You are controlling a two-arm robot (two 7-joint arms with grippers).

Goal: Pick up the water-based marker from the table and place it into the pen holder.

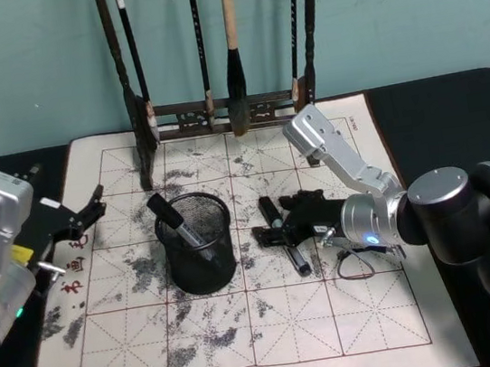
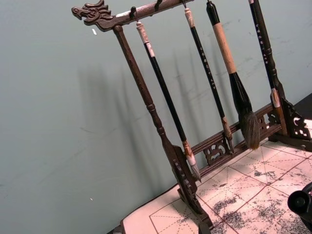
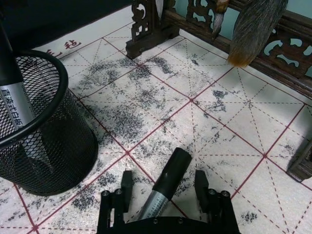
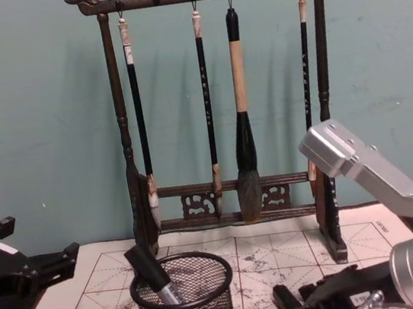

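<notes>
With the left end effector (image 1: 81, 216) idle at the left, the right end effector (image 3: 164, 186) sits low on the surface (image 1: 454, 108), its fingers apart and straddling, not yet gripping, the water-based marker (image 3: 171, 168) lying near the pen holder (image 3: 53, 146), so an off-centre squeeze could roll the round barrel away.
</notes>
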